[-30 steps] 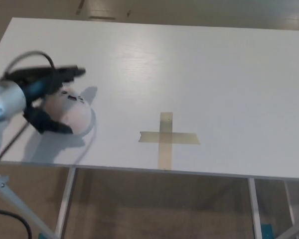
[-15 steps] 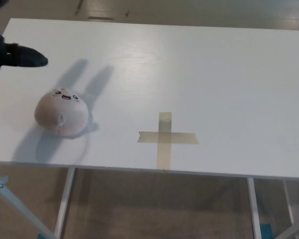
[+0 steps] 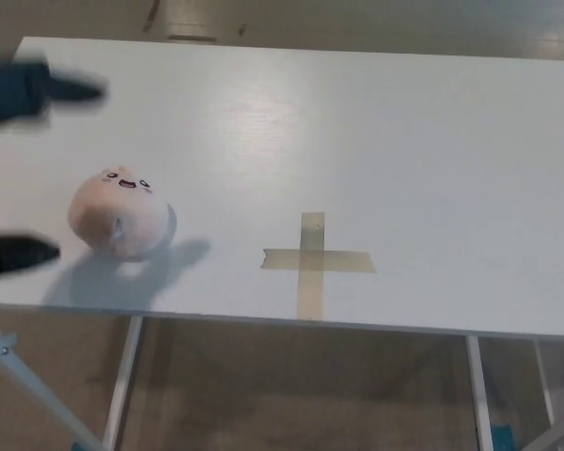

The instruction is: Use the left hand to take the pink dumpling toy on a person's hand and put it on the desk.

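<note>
Only the left hand [image 3: 19, 169] is showing, cut off by the picture's left edge; it is appearing as two dark, motion-blurred shapes; the upper finger [image 3: 38, 91] is looking black with a bluish tinge and is tapering to a rounded tip; the lower finger [image 3: 17, 254] is reading as plain black, slender and tapering to a narrow tip; blur is hiding any screws, cables or markings.

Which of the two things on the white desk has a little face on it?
The round pink dumpling toy near the white desk's left front edge has it. The tan tape cross right of it is flat and plain.
</note>
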